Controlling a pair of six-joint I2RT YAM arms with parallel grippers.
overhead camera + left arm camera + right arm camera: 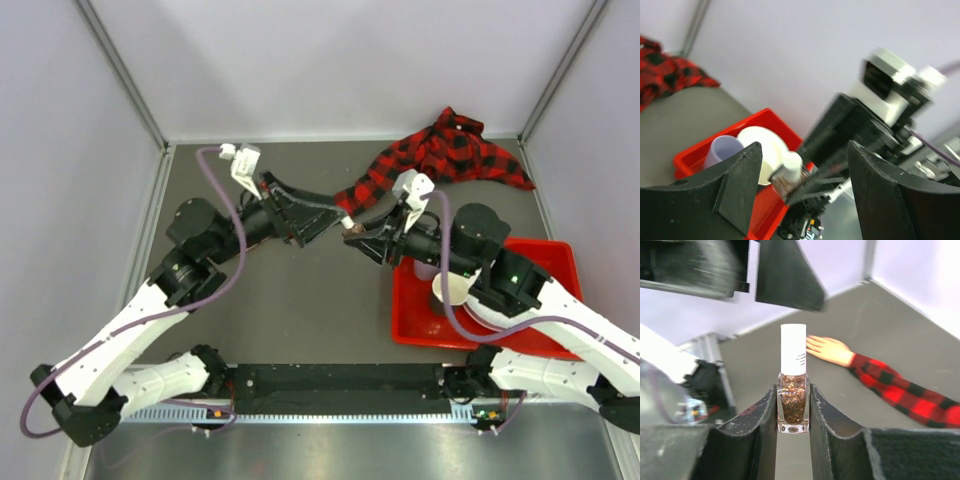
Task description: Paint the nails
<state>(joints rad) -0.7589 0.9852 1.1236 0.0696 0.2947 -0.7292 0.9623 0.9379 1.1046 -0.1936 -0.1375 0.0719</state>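
Note:
My right gripper (pixel 792 390) is shut on a small bottle (pixel 793 400) of brown glitter polish with a white cap and holds it nearly level above the table. The pale mannequin hand (pixel 831 349) lies flat behind it, its plaid sleeve (pixel 900 392) running right; the nails at its fingertips are too small to make out. My left gripper (pixel 802 150) is open, its jaws either side of the capped bottle (pixel 788 175) without touching it. In the top view the left gripper (pixel 322 222) and right gripper (pixel 358 232) meet tip to tip beside the sleeve (pixel 440 150).
A red tray (pixel 545 262) sits at the right under my right arm, holding a white bowl (pixel 762 150) and a pale purple cup (pixel 722 150). The sleeve's bunched cloth lies at the back right. Grey walls close in the table.

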